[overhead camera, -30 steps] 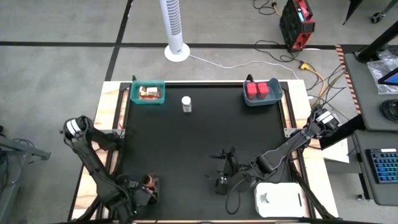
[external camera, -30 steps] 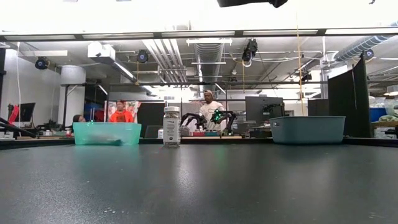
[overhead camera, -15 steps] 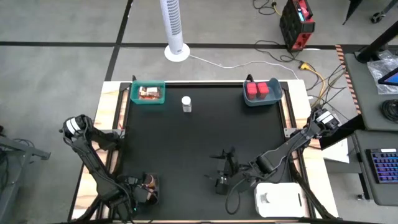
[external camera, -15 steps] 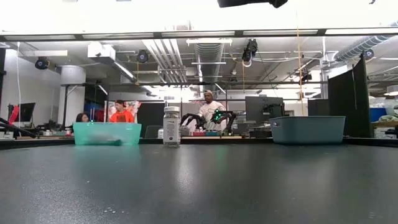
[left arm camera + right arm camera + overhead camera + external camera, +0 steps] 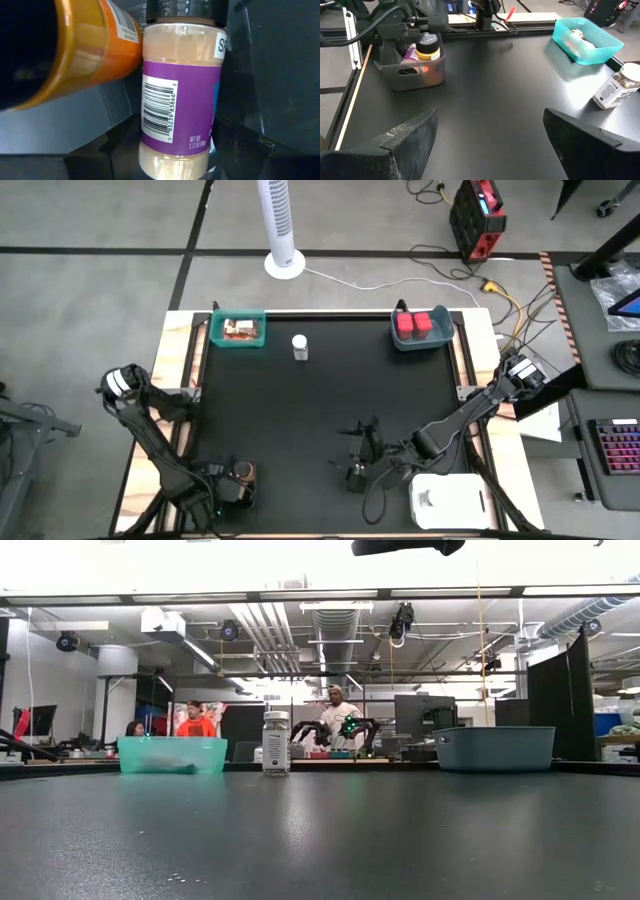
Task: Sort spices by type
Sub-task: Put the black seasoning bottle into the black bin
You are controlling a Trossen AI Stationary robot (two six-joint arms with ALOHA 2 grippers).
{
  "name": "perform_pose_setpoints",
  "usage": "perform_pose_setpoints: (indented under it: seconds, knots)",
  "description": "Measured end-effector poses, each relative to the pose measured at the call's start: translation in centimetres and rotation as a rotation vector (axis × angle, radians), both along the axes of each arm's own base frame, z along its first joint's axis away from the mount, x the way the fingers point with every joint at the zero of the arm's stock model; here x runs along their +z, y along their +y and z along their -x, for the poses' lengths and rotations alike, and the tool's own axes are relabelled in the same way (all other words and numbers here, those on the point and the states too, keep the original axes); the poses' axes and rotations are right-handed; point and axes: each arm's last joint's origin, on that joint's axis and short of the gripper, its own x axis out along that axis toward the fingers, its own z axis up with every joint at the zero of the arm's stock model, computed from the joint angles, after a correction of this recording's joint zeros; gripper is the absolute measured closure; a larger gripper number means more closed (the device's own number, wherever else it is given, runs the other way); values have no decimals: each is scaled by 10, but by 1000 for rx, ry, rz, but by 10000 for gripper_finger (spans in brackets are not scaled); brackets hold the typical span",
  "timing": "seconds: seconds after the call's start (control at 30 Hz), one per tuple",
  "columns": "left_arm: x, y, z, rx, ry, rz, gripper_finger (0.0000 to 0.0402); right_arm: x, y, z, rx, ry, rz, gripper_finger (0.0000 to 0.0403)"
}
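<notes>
My left gripper (image 5: 232,483) points down into a clear tray (image 5: 415,77) at the table's near left corner. A purple-labelled jar (image 5: 177,95) with a black cap lies in the tray against an orange jar (image 5: 95,47). My right gripper (image 5: 358,452) hovers open above the table's near middle, holding nothing. A white-capped bottle (image 5: 299,347) stands upright at the far side. The teal bin (image 5: 238,330) holds spice jars lying down. Two red boxes (image 5: 418,323) sit in the blue-grey bin (image 5: 421,340).
A white tray (image 5: 447,502) lies at the near right corner, beside my right arm. The black mat's middle (image 5: 300,410) is bare between the bins and the grippers. People stand in the room beyond the far edge.
My left gripper has sunk a little toward the jars in the clear tray, still pointing down. My right gripper has kept still.
</notes>
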Motion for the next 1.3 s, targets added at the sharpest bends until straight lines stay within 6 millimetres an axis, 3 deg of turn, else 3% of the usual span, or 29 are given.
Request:
perform_pose_setpoints:
  seconds: [0.53, 1.07, 1.3]
  knots:
    - [-5, -2, -1, 17, -8, -23, 240, 0, 0, 0, 0, 0, 1, 48]
    - [33, -14, 1, -27, -5, -47, 242, 0, 0, 0, 0, 0, 1, 48]
    - [63, -19, 12, -7, -81, -122, 243, -1, -1, 0, -18, -14, 7, 48]
